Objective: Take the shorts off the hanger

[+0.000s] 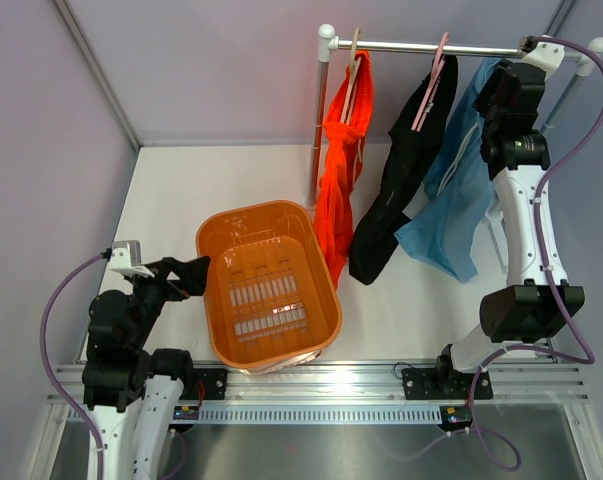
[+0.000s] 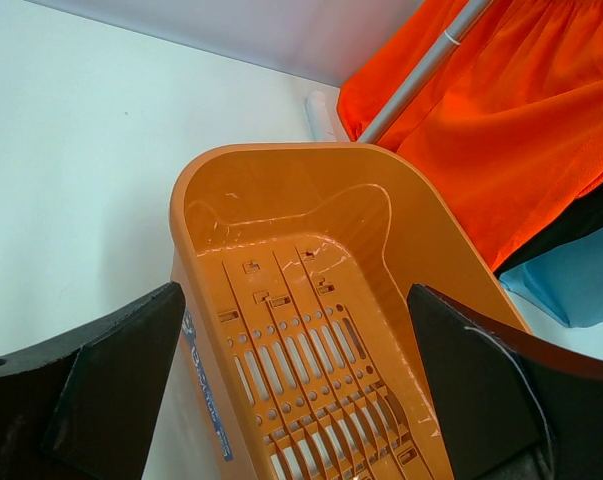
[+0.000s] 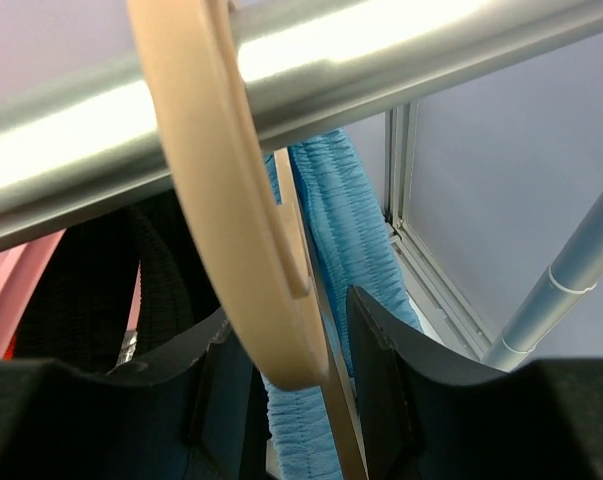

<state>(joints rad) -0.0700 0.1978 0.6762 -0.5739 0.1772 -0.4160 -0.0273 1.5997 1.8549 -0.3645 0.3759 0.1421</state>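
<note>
Three shorts hang from hangers on a metal rail [image 1: 431,47]: bright orange [image 1: 339,180], black [image 1: 401,190] and light blue [image 1: 459,200]. My right gripper [image 1: 503,92] is raised to the rail at the blue shorts. In the right wrist view its fingers [image 3: 289,308] stand open on either side of the beige hanger hook [image 3: 221,150] and the blue waistband [image 3: 336,210]. The black shorts [image 3: 91,300] hang just left of it on a pink hanger [image 1: 431,85]. My left gripper [image 1: 186,275] is open and empty, raised by the basket's left rim [image 2: 296,300].
An orange plastic basket [image 1: 221,228] stands on the table under the rail's left end, seen close in the left wrist view [image 2: 281,152]. The rack's left post [image 1: 319,130] and right post [image 3: 561,290] stand near the arms. Enclosure walls close the back and sides.
</note>
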